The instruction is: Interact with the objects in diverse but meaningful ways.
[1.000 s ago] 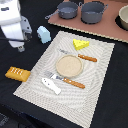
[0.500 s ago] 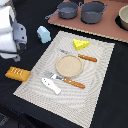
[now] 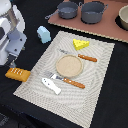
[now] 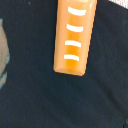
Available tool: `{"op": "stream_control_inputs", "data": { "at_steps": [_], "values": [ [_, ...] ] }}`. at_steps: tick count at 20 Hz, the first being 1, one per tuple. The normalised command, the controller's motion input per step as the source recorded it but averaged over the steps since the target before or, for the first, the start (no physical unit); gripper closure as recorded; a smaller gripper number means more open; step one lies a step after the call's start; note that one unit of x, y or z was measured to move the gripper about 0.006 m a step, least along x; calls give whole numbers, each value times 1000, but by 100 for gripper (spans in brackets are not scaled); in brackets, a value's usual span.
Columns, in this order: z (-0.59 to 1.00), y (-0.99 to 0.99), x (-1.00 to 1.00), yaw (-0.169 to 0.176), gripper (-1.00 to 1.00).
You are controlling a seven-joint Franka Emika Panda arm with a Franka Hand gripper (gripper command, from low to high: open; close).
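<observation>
The golden-brown scored bread loaf [image 3: 17, 74] lies on the black table off the placemat's edge, at the exterior view's left; the wrist view shows the loaf [image 4: 75, 36] close up. My gripper's body hangs just above the loaf, and it is open. The pale blue block [image 3: 44, 34] stands by the mat's far left corner. The yellow holed cheese wedge [image 3: 80, 43] rests on the mat's far part. A small white fish-shaped piece [image 3: 51, 85] lies on the mat's near side.
A striped placemat [image 3: 100, 80] carries a round tan plate [image 3: 68, 64], a knife [image 3: 80, 56] and a fork [image 3: 66, 80] with orange handles. Two grey pots [image 3: 68, 9] [image 3: 93, 11] and a bowl [image 3: 123, 17] sit on a brown board at the back.
The arm has shifted slightly at the exterior view's left, near the bread loaf. The objects have not moved.
</observation>
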Motion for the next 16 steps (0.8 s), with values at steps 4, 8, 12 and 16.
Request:
{"op": "stream_control_inputs", "data": {
  "at_steps": [4, 8, 12, 16],
  "values": [
    [-261, -127, 7, 1, -100],
    [-254, -102, 64, 1, -100],
    [-245, -156, 141, 0, -100],
    [-247, -170, 140, 0, -100]
  ]
}}
